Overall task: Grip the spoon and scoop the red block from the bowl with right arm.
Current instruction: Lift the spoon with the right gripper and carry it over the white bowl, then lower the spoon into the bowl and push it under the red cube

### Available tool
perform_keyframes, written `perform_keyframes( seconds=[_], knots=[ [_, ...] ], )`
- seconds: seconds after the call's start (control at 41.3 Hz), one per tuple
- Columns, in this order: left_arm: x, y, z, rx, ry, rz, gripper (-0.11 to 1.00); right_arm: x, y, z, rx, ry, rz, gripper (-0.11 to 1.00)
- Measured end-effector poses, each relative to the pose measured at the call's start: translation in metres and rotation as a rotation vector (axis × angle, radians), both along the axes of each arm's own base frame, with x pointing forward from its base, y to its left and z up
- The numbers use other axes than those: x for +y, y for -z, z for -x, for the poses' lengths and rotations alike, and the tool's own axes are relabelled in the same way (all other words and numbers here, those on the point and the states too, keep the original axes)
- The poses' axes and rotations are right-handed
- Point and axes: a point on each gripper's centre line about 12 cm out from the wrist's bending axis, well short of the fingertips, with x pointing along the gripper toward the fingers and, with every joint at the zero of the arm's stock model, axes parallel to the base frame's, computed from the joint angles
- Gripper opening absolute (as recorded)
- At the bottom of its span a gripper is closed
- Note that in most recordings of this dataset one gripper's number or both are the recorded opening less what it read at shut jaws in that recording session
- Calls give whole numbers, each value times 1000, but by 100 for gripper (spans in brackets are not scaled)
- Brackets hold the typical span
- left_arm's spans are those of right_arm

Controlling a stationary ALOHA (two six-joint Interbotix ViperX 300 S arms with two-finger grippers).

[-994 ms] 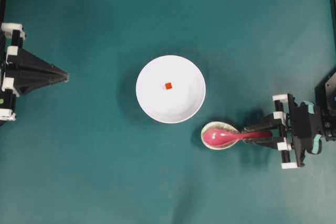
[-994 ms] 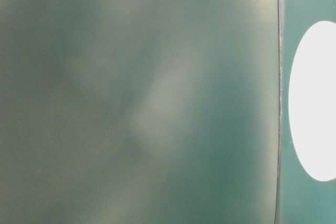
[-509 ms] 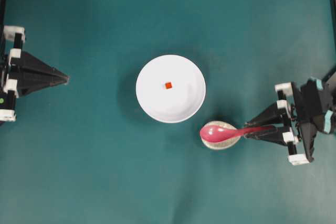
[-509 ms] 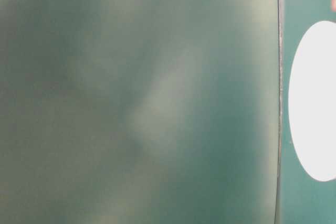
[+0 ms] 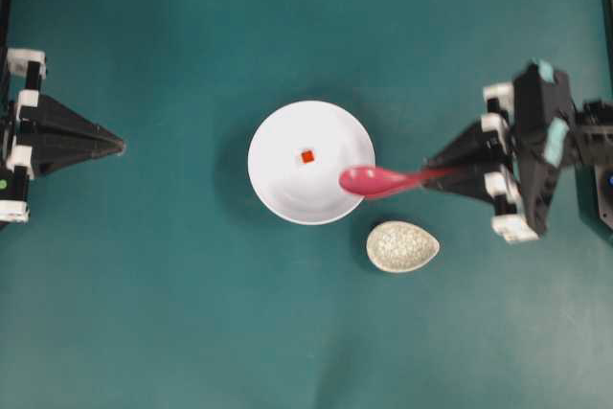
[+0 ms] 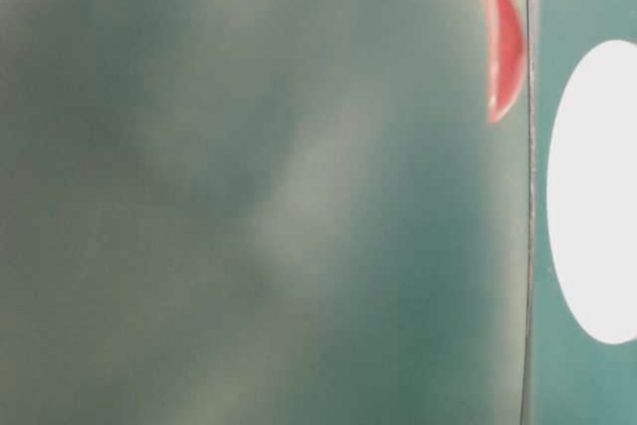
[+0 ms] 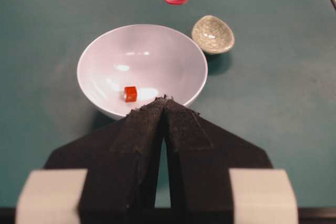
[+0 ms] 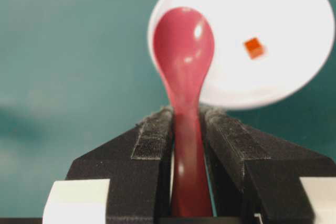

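Clamped by its handle in the right fingers, glossy pink-red soup spoon, long axis aimed across the large white bowl. Scoop apparently over the near rim, just short of the tiny red-orange block resting inside; left fingers together, idle.

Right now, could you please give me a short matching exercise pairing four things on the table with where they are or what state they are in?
Things:
1. spoon
2. red block
3. speckled dish
4. left gripper

States:
A. empty, on the cloth beside the bowl
B. shut, holding nothing
C. lying inside the bowl
D. held by its handle in the right gripper, scoop over the bowl's rim

Pairs: 1-D, 2-C, 3-A, 4-B
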Motion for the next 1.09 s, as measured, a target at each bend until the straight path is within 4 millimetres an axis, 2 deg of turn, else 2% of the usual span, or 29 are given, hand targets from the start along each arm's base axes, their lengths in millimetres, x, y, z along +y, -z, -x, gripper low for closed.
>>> perform_keyframes(
  seconds=[0.242, 0.582, 0.897, 1.091],
  knots=[
    [0, 0, 0, -3, 0, 0, 0, -16, -13, -22, 84, -8, -5, 25],
    [0, 0, 0, -2, 1, -4, 0, -21, -19, -60, 241, -101, 8, 25],
    [0, 0, 0, -2, 2, -6, 0, -23, -9, -95, 441, -212, 71, 25],
    [0, -1, 0, -3, 2, -9, 0, -30, -5, -106, 534, -207, 102, 25]
  ],
)
